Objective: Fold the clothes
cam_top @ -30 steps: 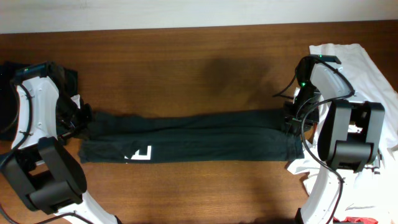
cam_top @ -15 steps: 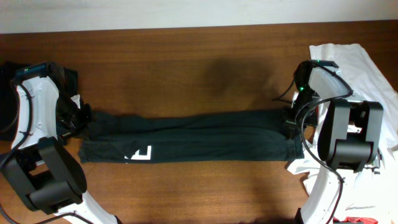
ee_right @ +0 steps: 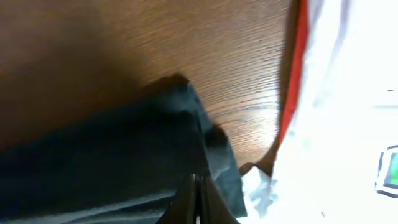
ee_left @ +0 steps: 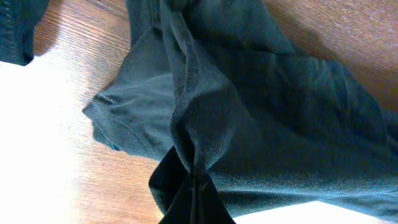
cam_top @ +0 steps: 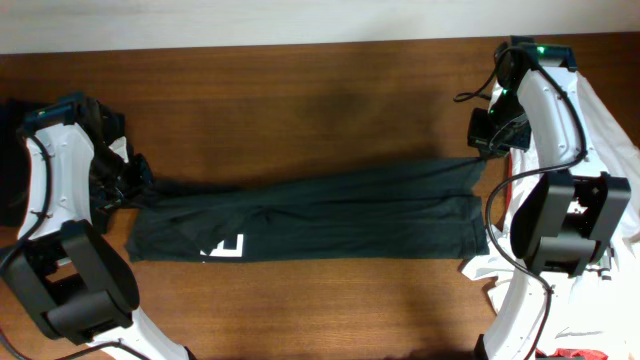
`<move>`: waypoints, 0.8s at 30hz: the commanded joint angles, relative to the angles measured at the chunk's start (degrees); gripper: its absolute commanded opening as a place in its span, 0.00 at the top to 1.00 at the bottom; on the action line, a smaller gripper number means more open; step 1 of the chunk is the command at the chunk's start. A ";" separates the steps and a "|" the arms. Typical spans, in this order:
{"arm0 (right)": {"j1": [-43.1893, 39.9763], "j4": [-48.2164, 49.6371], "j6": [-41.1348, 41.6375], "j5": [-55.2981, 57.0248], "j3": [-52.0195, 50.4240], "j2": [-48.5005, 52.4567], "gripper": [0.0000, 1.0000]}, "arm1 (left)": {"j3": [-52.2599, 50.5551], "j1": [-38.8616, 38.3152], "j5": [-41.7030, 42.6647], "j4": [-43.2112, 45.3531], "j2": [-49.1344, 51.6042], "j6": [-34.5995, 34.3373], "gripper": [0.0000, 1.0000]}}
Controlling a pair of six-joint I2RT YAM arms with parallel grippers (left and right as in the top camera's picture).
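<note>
A black T-shirt (cam_top: 320,210) of soft thin fabric lies folded into a long narrow band across the brown wooden table (cam_top: 300,90), running from left to right. Part of a white block-letter print (cam_top: 228,245) shows on its near edge, towards the left.

The left gripper (cam_top: 138,182) is at the band's far left corner. In the left wrist view its dark fingers are pressed together on a bunched pleat of the black fabric (ee_left: 194,186), with cloth fanning away over the wood.

The right gripper (cam_top: 483,152) is at the far right corner, which is drawn further towards the far side of the table than the rest of the band. In the right wrist view its fingers are clamped on the black hem (ee_right: 198,193).

A crumpled white cloth (cam_top: 605,120) lies on the right end of the table, just beside the T-shirt's right end. A red edge strip (ee_right: 292,93) runs along it.
</note>
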 commanded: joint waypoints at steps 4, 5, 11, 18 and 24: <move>0.00 -1.18 0.52 9.77 0.00 -0.61 0.96 | -0.35 0.92 1.90 -4.76 -1.29 -0.44 1.00; 0.00 -1.40 0.52 9.77 -0.61 -0.61 0.96 | -0.35 0.92 1.88 -5.53 -1.29 -0.42 1.00; 0.00 -3.76 0.52 9.38 -10.08 -0.61 0.96 | -0.61 0.92 -2.60 -8.46 -1.29 0.35 1.00; -0.02 -3.41 0.48 9.57 -18.12 -0.61 0.91 | -7.32 0.90 -4.92 -8.17 -1.27 0.15 1.00; -0.02 -5.16 0.24 9.62 -18.10 -0.61 0.78 | -8.94 0.94 -9.70 -7.52 -1.27 -3.28 0.98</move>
